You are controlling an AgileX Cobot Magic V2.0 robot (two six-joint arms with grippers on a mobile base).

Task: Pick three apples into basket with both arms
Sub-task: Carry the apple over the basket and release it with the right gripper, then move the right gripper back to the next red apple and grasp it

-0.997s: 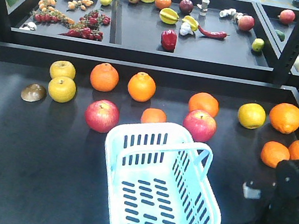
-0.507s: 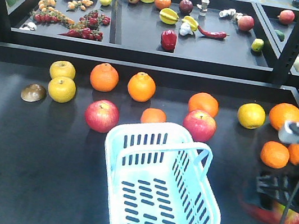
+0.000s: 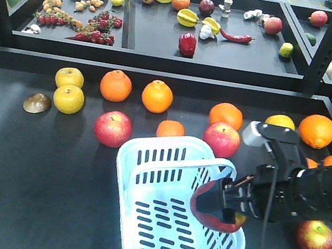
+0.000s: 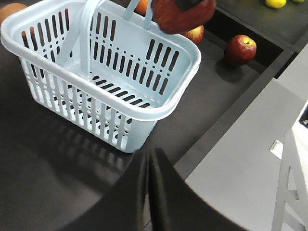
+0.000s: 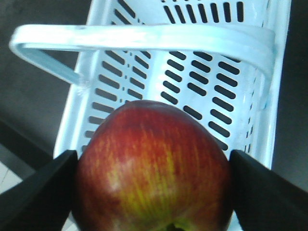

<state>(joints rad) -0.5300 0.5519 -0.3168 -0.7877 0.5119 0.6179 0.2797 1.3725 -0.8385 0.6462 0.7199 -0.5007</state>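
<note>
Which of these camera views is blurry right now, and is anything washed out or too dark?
Front view: the apple in the right claw is smeared into a red streak. Right wrist view: that apple looks soft and the basket is washed out. Left wrist view: the left claw is a dark, featureless shape.

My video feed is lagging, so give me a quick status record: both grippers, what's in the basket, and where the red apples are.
right gripper: shut on held apple
held apple position: above the basket, near its right rim, not yet released
left gripper: shut, holding nothing, away from the basket
basket contents: empty
apples on table: three; one beyond the basket's far left corner, one beyond its far right corner, one off its right side
</note>
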